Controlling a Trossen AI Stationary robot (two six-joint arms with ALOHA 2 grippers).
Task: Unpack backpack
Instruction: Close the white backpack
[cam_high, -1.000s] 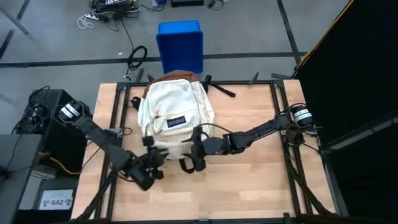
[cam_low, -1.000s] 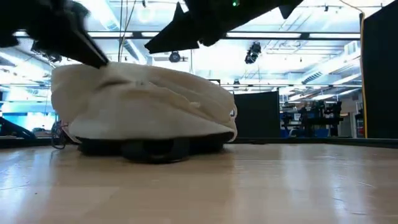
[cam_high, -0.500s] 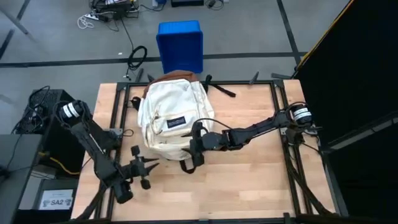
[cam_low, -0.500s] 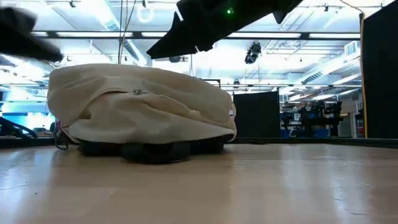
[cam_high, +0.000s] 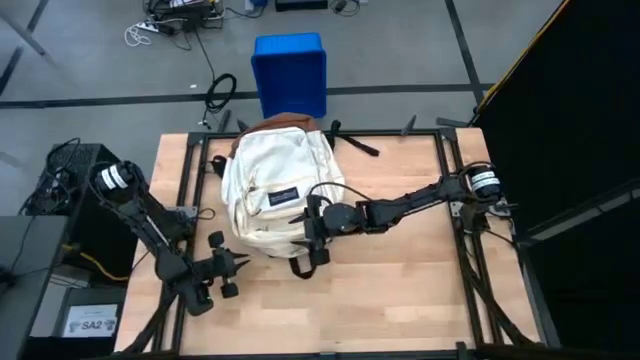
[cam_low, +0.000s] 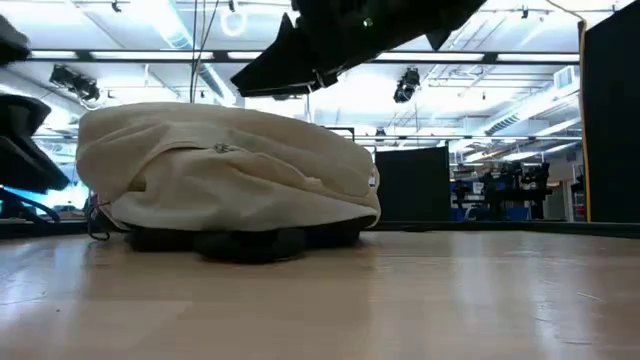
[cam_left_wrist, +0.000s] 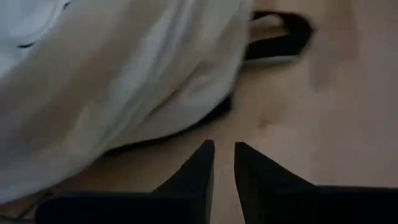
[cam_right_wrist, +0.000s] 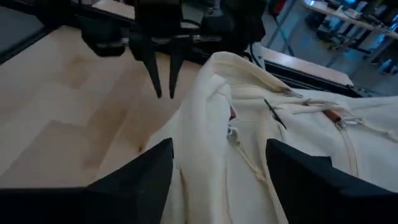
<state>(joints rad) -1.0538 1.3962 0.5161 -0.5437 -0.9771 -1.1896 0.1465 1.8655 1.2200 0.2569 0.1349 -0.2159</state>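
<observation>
The cream-white backpack (cam_high: 280, 185) lies flat on the table with its front pocket up and its brown base (cam_high: 275, 122) toward the far edge. My right gripper (cam_high: 304, 233) hovers open over the pack's near right part, clear of the cloth in the low view (cam_low: 290, 72). Its fingers stand on either side of a raised fold (cam_right_wrist: 214, 106). My left gripper (cam_high: 240, 263) stands low over the wood off the pack's near left corner, pointing at it. Its fingers (cam_left_wrist: 208, 155) are open by a narrow gap with nothing between them.
A dark strap loop (cam_high: 300, 266) sticks out from the pack's near end, and another strap (cam_high: 352, 142) lies at its far right. A blue bin (cam_high: 290, 72) stands on the floor past the far edge. Bare wood (cam_high: 400, 290) lies to the right and near.
My left gripper has drawn back from the backpack's near left top toward the table's left and near edges. The cloth it pushed in has risen again. My right gripper has gone toward the far edge, farther over the backpack, still open.
</observation>
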